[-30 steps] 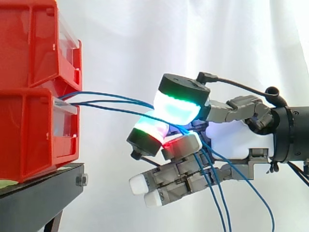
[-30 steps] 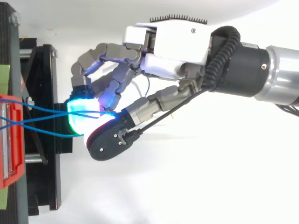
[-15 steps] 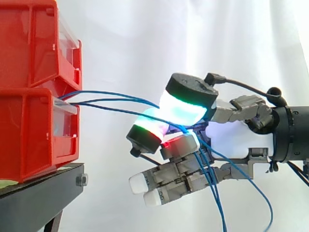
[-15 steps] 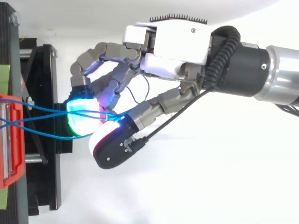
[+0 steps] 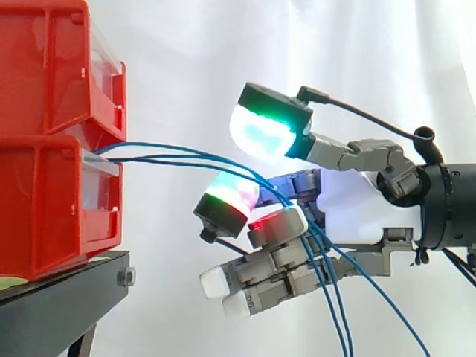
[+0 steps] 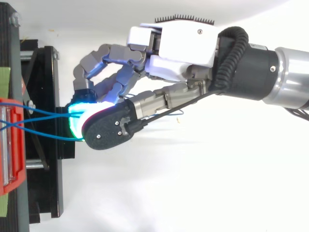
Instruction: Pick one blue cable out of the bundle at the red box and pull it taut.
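**Side view.** Two red bins are stacked at the left, the upper red bin [image 5: 52, 59] directly on the lower red bin [image 5: 44, 208]. Both rest on one black stand [image 5: 67, 297] before a white curtain [image 5: 186, 59]. Three blue cables [image 5: 171, 158] leave the front of the lower bin close together. They run right in shallow arcs, not straight, and reach one robot hand [image 5: 357, 216]. Beyond the hand, all three hang down toward the bottom edge, spreading apart. The hand is level with the lower bin and well apart from it. Whether the hand grips the cables cannot be told.

**Top view.** One red bin [image 6: 7, 145] shows at the left edge on the black stand [image 6: 48, 96]. The three blue cables [image 6: 48, 112] cross one another just outside the bin, then pass under the hand [image 6: 178, 43]. The hand enters from the right.
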Robot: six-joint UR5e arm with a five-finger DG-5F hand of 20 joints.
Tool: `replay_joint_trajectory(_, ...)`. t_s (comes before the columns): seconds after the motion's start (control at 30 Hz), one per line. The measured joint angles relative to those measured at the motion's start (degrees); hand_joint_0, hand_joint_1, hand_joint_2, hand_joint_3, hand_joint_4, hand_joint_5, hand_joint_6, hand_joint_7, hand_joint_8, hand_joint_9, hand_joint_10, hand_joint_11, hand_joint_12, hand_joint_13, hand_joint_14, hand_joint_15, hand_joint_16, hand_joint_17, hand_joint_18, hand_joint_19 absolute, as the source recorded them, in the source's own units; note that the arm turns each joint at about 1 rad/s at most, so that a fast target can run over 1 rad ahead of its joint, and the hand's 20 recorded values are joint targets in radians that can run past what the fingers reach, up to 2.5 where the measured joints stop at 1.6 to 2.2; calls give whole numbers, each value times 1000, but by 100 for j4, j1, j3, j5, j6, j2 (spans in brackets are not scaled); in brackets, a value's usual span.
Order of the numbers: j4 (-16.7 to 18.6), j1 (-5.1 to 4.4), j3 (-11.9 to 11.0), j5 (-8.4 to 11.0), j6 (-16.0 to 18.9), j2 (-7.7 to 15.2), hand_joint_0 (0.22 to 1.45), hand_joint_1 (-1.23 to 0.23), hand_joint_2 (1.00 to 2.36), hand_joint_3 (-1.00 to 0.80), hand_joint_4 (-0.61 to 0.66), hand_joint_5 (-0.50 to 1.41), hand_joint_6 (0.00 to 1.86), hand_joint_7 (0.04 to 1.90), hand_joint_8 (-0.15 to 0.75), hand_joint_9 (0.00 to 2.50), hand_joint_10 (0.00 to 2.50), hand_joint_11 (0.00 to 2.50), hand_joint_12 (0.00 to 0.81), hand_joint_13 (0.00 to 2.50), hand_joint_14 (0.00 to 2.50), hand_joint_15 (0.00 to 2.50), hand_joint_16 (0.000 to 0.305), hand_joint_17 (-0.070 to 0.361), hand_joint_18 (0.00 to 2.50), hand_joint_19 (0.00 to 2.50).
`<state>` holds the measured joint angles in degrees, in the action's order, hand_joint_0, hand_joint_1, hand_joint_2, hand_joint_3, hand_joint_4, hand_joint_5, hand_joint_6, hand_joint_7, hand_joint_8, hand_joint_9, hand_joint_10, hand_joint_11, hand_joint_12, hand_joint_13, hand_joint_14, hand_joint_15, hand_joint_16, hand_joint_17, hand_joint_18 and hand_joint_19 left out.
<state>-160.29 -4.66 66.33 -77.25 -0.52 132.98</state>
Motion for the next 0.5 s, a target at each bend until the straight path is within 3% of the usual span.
replay_joint_trajectory(0.17, 7, -1, 2, 0, 0, 0, 600, -672, 1013, -237, 178, -164, 886, 1071, 363, 1155, 7, 1399, 402, 686, 15, 422, 60, 135, 502, 336)
replay_joint_trajectory(0.5, 21, 0, 2, 0, 0, 0, 646, -808, 1015, -221, 179, -168, 905, 1020, 360, 1141, 7, 1428, 390, 691, 16, 424, 57, 129, 511, 309)
